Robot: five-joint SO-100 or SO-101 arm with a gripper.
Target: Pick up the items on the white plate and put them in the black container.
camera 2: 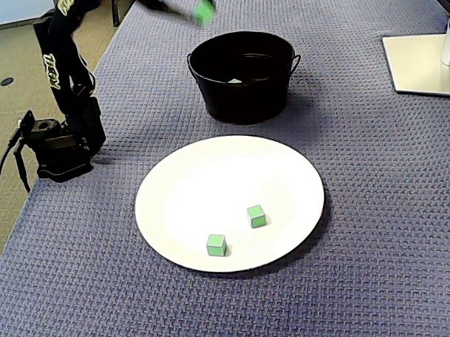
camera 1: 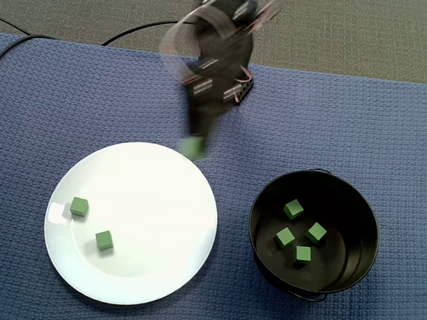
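Observation:
A white plate (camera 1: 158, 193) (camera 2: 210, 183) lies on the blue cloth and holds two green cubes (camera 1: 80, 207) (camera 1: 104, 240), which also show near the plate's front (camera 2: 256, 215) (camera 2: 216, 244) in the other fixed view. A black container (camera 1: 365, 218) (camera 2: 235, 87) stands beside the plate with several green cubes (camera 1: 294, 208) inside. My gripper (camera 1: 194, 146) (camera 2: 204, 10) is blurred and raised in the air, shut on a green cube (camera 1: 193, 148) (camera 2: 204, 11), over the plate's far edge and short of the container.
The arm's base (camera 2: 59, 144) sits at the cloth's edge with a black cable (camera 1: 14, 45) trailing off. A white monitor stand (camera 2: 425, 61) occupies the far right corner of one fixed view.

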